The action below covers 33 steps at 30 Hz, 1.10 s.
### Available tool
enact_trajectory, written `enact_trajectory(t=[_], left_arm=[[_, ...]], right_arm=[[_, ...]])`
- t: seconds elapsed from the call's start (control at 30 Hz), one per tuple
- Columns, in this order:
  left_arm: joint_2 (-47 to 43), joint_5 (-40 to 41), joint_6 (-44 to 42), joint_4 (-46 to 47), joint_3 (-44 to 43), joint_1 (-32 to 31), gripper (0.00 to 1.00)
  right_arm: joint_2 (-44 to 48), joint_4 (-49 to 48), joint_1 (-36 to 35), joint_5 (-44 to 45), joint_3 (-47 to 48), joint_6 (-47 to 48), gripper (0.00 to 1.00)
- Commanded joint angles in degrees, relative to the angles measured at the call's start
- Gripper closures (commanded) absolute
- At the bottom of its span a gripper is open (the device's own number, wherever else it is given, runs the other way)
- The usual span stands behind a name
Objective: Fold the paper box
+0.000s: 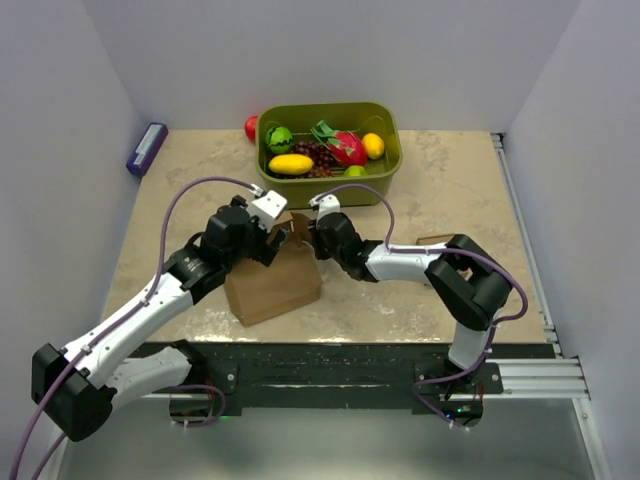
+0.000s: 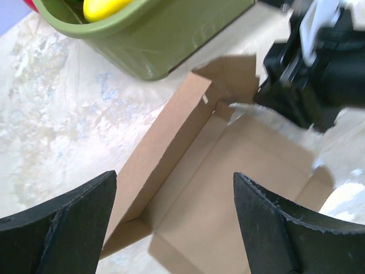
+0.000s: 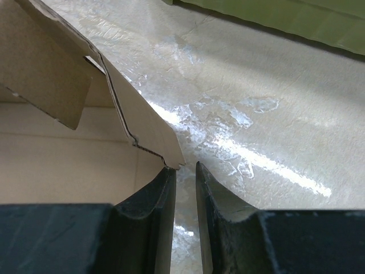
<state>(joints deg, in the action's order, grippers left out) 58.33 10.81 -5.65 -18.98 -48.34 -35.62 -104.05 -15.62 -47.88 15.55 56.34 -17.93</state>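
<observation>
The paper box (image 1: pixel 272 288) is brown corrugated cardboard standing in the middle of the table, open side up, with flaps raised at its far end. My left gripper (image 1: pixel 272 243) hovers over its far left part. In the left wrist view this gripper (image 2: pixel 175 176) is wide open above the box's bare inside (image 2: pixel 228 188), holding nothing. My right gripper (image 1: pixel 308 235) is at the box's far right corner. Its jaws (image 3: pixel 185 166) stand only narrowly apart with just table showing between them. A jagged flap corner (image 3: pixel 154 142) touches the tip of its left finger (image 3: pixel 154 211).
A green bin (image 1: pixel 390 165) of toy fruit stands just behind the box, close to both grippers; its wall (image 2: pixel 171 40) also fills the top of the left wrist view. A purple object (image 1: pixel 147 148) lies far left. A small brown cardboard piece (image 1: pixel 433 240) sits behind the right arm.
</observation>
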Motion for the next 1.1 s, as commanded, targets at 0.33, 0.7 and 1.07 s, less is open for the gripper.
enact_trajectory(t=[0.33, 0.7, 1.07], left_arm=[[6.0, 7.7, -8.4, 0.6, 2.3, 0.2, 0.15], [8.6, 10.7, -8.9, 2.5, 4.0, 0.2, 0.21], [10.8, 10.2, -8.5, 2.7, 5.2, 0.1, 0.27]], right_arm=[[3.3, -1.5, 0.9, -1.3, -1.2, 0.6, 0.76], [3.1, -1.9, 0.9, -2.9, -0.9, 0.4, 0.75], [3.5, -2.3, 0.9, -3.9, -0.6, 2.0, 0.65]])
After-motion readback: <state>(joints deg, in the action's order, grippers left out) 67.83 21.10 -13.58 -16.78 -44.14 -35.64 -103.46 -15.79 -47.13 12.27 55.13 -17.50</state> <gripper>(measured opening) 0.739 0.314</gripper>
